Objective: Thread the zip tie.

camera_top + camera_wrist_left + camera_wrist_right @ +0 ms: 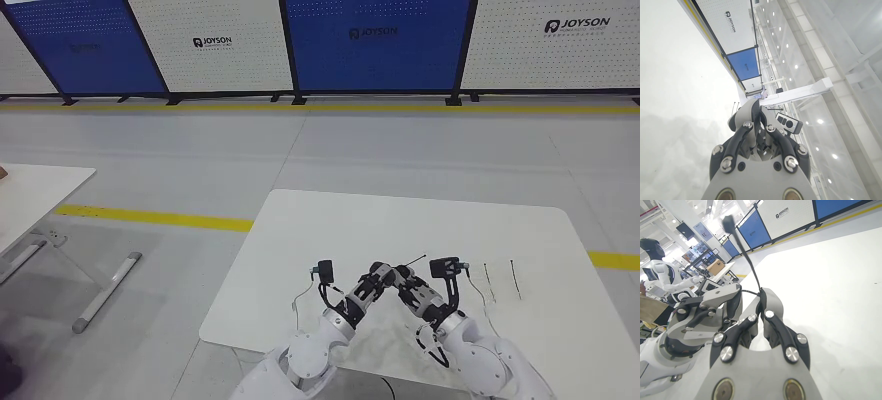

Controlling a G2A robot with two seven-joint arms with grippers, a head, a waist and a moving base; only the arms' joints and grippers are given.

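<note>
A black zip tie (751, 264) rises from my right gripper (761, 293), which is shut on its strap; the head end stands high above the fingertips. A short stretch of strap runs sideways to my left gripper (739, 290), whose fingertips are shut on that end. In the top view the two grippers meet tip to tip over the near middle of the white table (400, 220), left gripper (376, 274) and right gripper (399, 281), with the zip tie (413, 262) poking out beyond them. In the left wrist view, my left gripper (758, 107) has its fingers pressed together.
Two spare zip ties (500, 280) lie side by side on the table to the right of the grippers, also seen as spare ties (736, 105). The table's far half is bare. Another white table (40, 195) stands off to the left across the floor.
</note>
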